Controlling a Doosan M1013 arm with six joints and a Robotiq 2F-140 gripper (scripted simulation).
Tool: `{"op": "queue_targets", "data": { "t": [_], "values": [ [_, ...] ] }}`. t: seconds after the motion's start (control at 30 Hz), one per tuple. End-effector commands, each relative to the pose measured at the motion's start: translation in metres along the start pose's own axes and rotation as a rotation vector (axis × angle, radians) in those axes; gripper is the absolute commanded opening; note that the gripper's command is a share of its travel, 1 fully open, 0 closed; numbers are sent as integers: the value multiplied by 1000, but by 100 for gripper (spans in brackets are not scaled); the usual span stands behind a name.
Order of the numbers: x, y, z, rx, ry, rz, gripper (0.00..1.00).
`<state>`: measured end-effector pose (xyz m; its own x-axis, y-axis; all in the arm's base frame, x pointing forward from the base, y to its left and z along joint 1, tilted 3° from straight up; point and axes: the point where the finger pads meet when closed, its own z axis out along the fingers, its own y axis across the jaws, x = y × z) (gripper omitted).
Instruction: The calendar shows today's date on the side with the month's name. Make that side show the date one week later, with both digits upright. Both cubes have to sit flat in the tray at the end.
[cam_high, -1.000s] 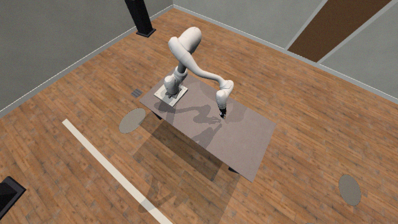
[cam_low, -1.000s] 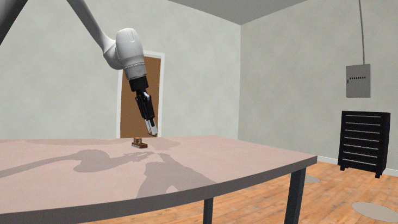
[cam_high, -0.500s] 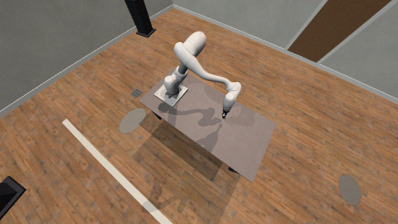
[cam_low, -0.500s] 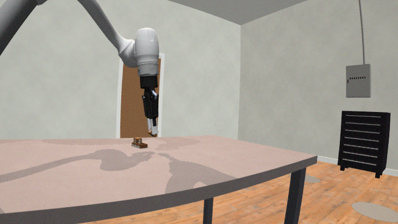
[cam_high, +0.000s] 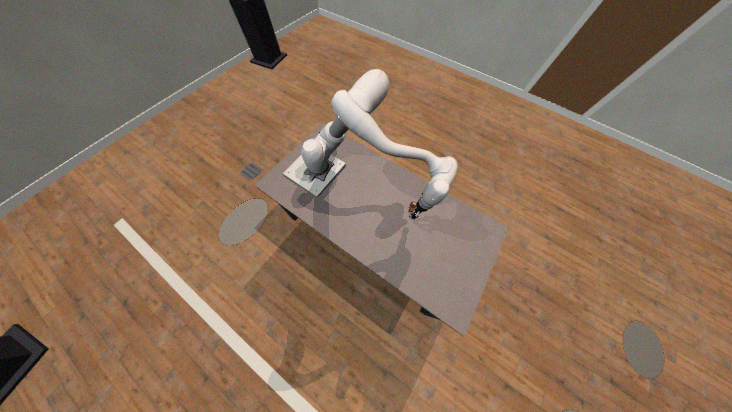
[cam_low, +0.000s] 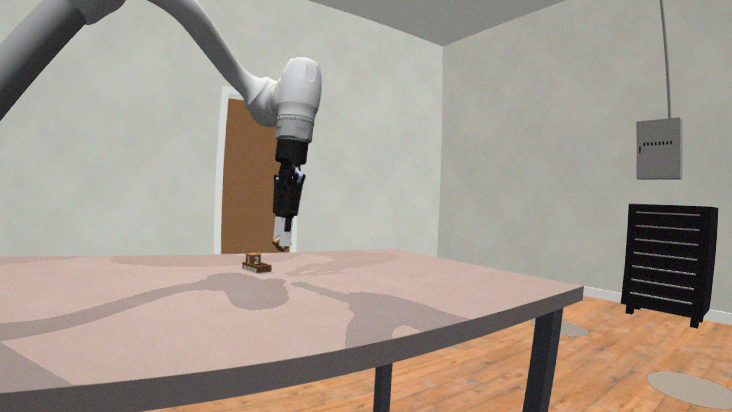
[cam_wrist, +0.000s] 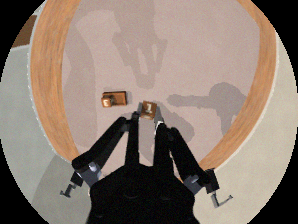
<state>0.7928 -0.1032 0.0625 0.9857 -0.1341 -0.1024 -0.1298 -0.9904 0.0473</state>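
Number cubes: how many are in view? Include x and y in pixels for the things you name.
2. One is held between the gripper's (cam_high: 415, 214) (cam_low: 283, 247) (cam_wrist: 148, 113) fingertips, above the table (cam_high: 461, 276) (cam_low: 461, 301) (cam_wrist: 200, 55); the other (cam_low: 253, 258) (cam_wrist: 106, 100) sits at one end of the tray (cam_low: 264, 268) (cam_wrist: 119, 98).

Raised cube (cam_high: 412, 206) (cam_low: 278, 243) (cam_wrist: 148, 110), wrist frame centre: "1"
Seated cube (cam_low: 253, 259) (cam_wrist: 106, 101), exterior frame lower centre: "2"
Tray (cam_low: 264, 267) (cam_wrist: 119, 98) lettering: illegible

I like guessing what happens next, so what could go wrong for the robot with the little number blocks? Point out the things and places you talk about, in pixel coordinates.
The cube in the jaws (cam_high: 413, 216) (cam_low: 282, 247) might slip and drop, because it hangs above the table (cam_high: 461, 266) (cam_low: 461, 301) (cam_wrist: 150, 30) and looks tilted.

The jaws might also bump the other cube (cam_low: 253, 258) (cam_wrist: 106, 101), which sits close by at one end of the tray (cam_low: 262, 268) (cam_wrist: 119, 96), and knock it crooked.
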Motion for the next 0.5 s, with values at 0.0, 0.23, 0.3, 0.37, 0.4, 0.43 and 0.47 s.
{"op": "queue_targets", "data": {
  "t": [0.0, 0.23, 0.3, 0.37, 0.4, 0.43, 0.47],
  "values": [
    [1, 0, 0, 0, -107, 0, 24],
    [5, 0, -1, 0, -184, 0, 24],
    [5, 0, -1, 0, -185, 0, 24],
    [6, 0, -1, 0, -200, 0, 24],
    [6, 0, 0, 0, -217, 0, 24],
    [7, 0, 0, 0, -241, 0, 24],
    [7, 0, 0, 0, -271, 0, 24]
  ]
}}
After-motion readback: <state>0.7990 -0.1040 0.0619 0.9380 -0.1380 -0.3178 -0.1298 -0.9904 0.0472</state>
